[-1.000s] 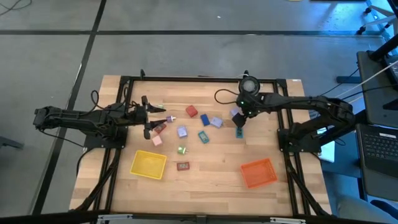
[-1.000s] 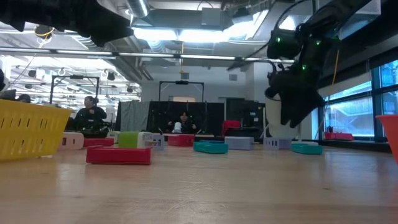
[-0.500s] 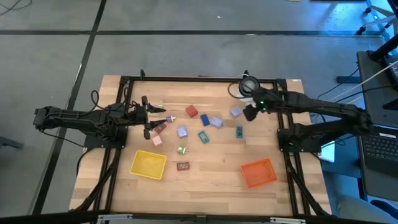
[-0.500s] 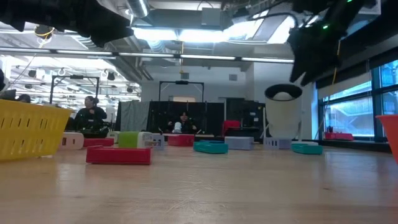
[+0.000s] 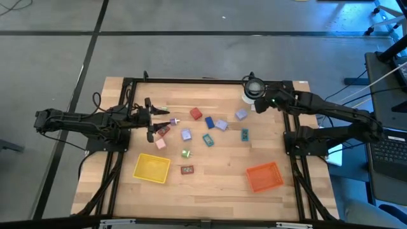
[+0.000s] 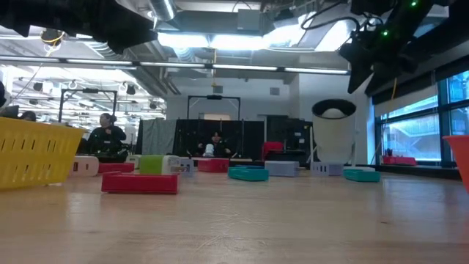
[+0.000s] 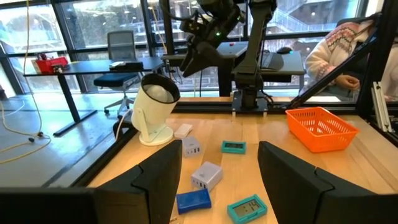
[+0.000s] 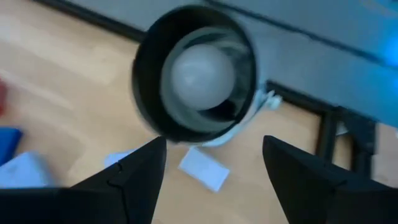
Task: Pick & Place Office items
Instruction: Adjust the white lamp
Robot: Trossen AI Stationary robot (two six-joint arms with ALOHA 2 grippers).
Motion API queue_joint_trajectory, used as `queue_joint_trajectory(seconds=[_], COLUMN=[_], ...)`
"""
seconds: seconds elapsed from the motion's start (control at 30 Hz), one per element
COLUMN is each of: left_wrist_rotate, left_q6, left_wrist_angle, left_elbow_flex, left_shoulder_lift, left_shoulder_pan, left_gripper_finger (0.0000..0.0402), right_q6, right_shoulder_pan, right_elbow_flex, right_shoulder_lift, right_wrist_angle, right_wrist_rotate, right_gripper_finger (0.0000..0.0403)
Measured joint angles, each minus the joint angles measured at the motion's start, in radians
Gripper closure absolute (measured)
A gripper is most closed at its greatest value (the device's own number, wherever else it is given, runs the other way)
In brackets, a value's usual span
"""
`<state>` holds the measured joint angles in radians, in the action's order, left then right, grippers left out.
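The office items lie loose on the wooden table's middle: a red piece (image 5: pixel 195 114), a blue one (image 5: pixel 209 122), lavender ones (image 5: pixel 241 115) (image 5: pixel 186 135), teal ones (image 5: pixel 245 134) (image 5: pixel 208 139), a green one (image 5: pixel 186 153), a pink one (image 5: pixel 160 144) and a red one (image 5: pixel 187 170). My left gripper (image 5: pixel 154 121) (image 7: pixel 221 152) is open and empty at their left, raised over the table. My right gripper (image 5: pixel 257 104) (image 8: pixel 213 146) is open and empty, raised (image 6: pixel 364 73) over the far right, just beside the white round lamp (image 5: pixel 252 89) (image 8: pixel 199 74).
A yellow tray (image 5: pixel 152 167) stands near the front left and an orange tray (image 5: pixel 264 176) near the front right. A black frame (image 5: pixel 191 81) borders the table. A small white piece (image 8: pixel 204 168) lies by the lamp. A person (image 7: pixel 336 50) sits beyond the table's right side.
My right gripper has risen from just above the teal piece at the items' right and gone toward the table's far edge, ending beside the white round lamp. The pieces lie where they were.
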<state>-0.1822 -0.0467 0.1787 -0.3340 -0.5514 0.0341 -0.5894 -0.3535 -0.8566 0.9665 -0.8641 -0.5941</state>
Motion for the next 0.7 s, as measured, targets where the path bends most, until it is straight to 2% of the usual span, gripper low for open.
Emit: queue_joint_trajectory(seconds=[0.17,0.33,0.7], left_wrist_rotate=[0.0,0.001,0.001], left_q6=[0.0,0.0,0.006], left_wrist_angle=[0.0,0.0,0.001], left_elbow_flex=[0.0,0.0,0.0], left_shoulder_lift=[0.0,0.0,0.0], left_shoulder_pan=[0.0,0.0,0.0], left_gripper_finger=[0.0194,0.0194,0.0194], right_q6=[0.029,0.058,0.129], right_shoulder_pan=[-0.046,-0.099,-0.169], right_elbow_flex=[0.0,0.0,0.0], right_shoulder_lift=[0.027,0.048,0.091], right_wrist_angle=[0.014,0.038,0.117], right_wrist_rotate=[-0.044,-0.016,0.037], right_gripper_finger=[0.0154,0.0168,0.0169])
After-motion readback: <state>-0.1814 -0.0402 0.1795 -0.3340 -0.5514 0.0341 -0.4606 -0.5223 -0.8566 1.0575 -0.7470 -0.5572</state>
